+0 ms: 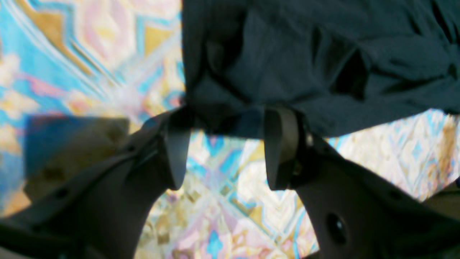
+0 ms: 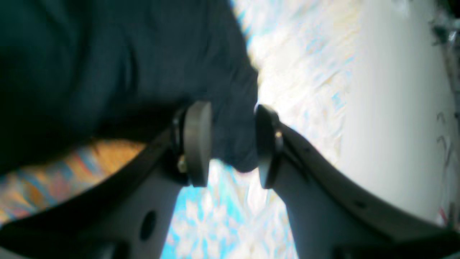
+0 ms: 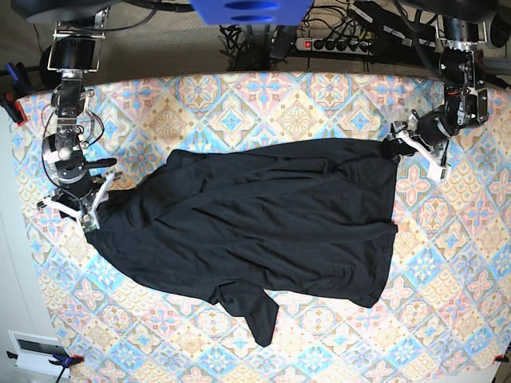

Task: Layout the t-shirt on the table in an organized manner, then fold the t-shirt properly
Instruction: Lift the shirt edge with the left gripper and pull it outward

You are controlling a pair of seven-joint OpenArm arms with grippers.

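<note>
The black t-shirt (image 3: 255, 223) lies spread and rumpled across the middle of the table (image 3: 239, 96), with one sleeve pointing toward the near edge. My left gripper (image 3: 397, 148) is at the shirt's far right corner. In the left wrist view it (image 1: 230, 118) is open, and the hem of the t-shirt (image 1: 305, 54) lies across its fingertips over the table (image 1: 222, 201). My right gripper (image 3: 80, 209) is at the shirt's left end. In the right wrist view its (image 2: 231, 118) jaws stand apart, with a fold of the t-shirt (image 2: 90, 64) hanging loose between the pads above the table (image 2: 215, 223).
A power strip (image 3: 335, 44) and cables lie on the floor beyond the table's far edge. A blue mount (image 3: 249, 9) hangs at the top centre. A clamp (image 3: 12, 104) grips the table's left edge. Patterned cloth shows on every side of the shirt.
</note>
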